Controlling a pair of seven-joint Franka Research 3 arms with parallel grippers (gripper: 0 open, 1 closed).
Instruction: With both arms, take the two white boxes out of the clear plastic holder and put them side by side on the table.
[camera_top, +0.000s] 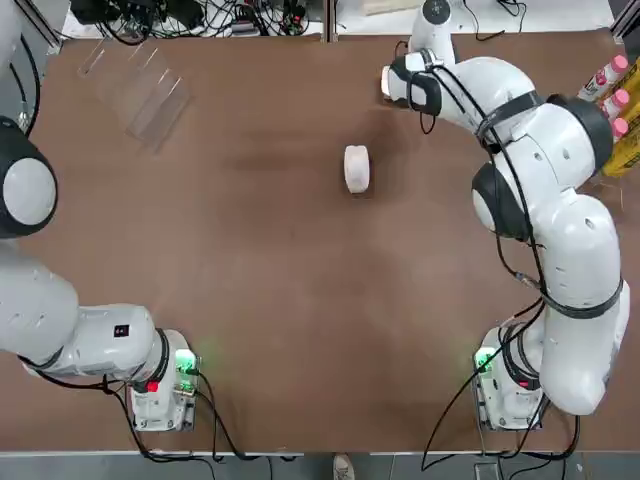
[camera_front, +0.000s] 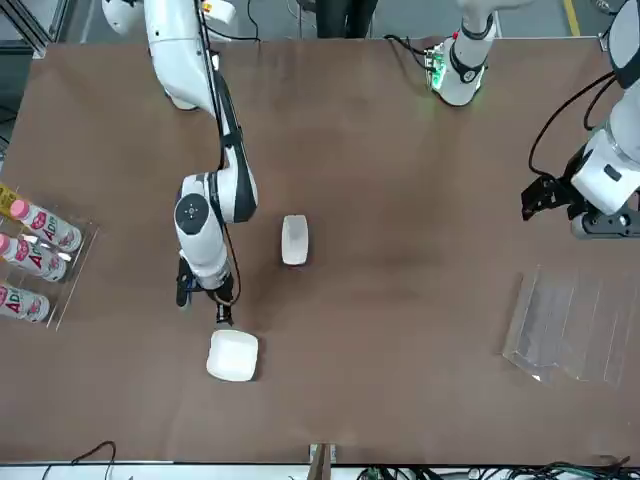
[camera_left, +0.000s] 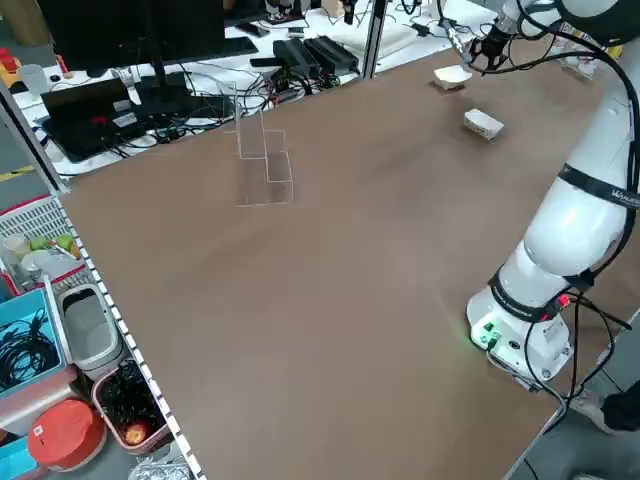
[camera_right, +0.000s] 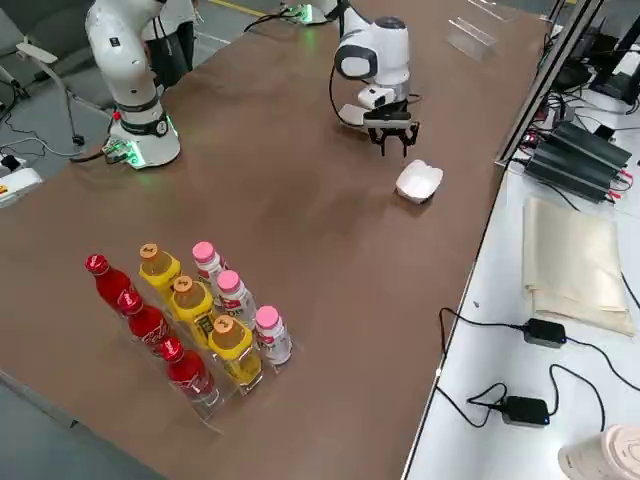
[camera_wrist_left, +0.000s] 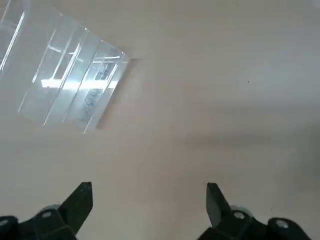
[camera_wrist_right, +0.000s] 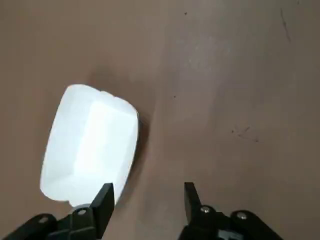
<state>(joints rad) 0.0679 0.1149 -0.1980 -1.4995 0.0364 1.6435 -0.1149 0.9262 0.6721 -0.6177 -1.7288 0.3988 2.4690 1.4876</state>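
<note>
One white box (camera_front: 233, 355) lies flat on the table (camera_front: 400, 150) near its far edge; the other white box (camera_front: 294, 240) stands on its side nearer the middle (camera_top: 357, 168). My right gripper (camera_front: 203, 305) hovers just short of the flat box. In the right wrist view this gripper (camera_wrist_right: 148, 197) is open with bare table between its fingers, and the box (camera_wrist_right: 90, 145) lies beside one finger. The clear plastic holder (camera_top: 140, 85) sits empty at the far left. My left gripper (camera_wrist_left: 148, 200) is open above the table near the holder (camera_wrist_left: 70, 90).
A clear rack of pink-capped bottles (camera_front: 30, 250) and other coloured bottles (camera_right: 190, 310) stands at the table's right edge. Cables and equipment (camera_left: 200, 60) lie beyond the far edge. The arm bases (camera_top: 160, 385) sit at the near corners.
</note>
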